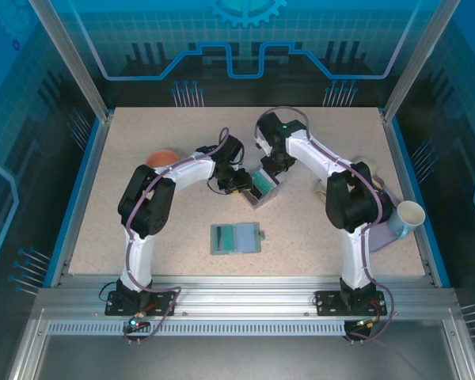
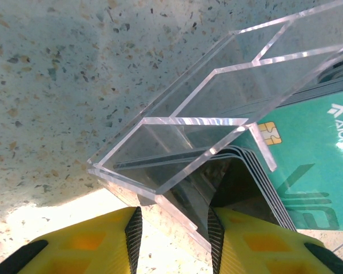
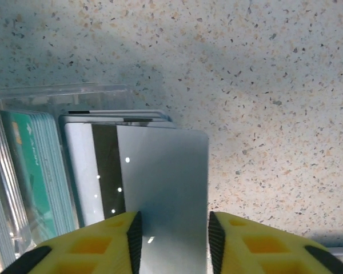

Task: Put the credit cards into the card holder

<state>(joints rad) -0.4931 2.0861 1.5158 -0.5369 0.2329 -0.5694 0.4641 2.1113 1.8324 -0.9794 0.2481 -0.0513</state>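
2 at work: left claw (image 2: 172, 228) clamped on clear box (image 2: 177, 148); right claw (image 3: 174, 228) half-shut, whitish card (image 3: 160, 171) btwn pads (image 3: 135, 237), grip unclear.

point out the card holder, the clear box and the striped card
card holder (image 1: 237, 238): top external view, its middle
clear box (image 2: 166, 151): left wrist view, near clear wall
striped card (image 3: 163, 171): right wrist view, grey face

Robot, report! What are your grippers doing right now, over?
Left gripper shut on clear plastic box. Right gripper around grey plastic card at box, grip unclear. Sage-green folding wallet lies open, nothing blocking it.
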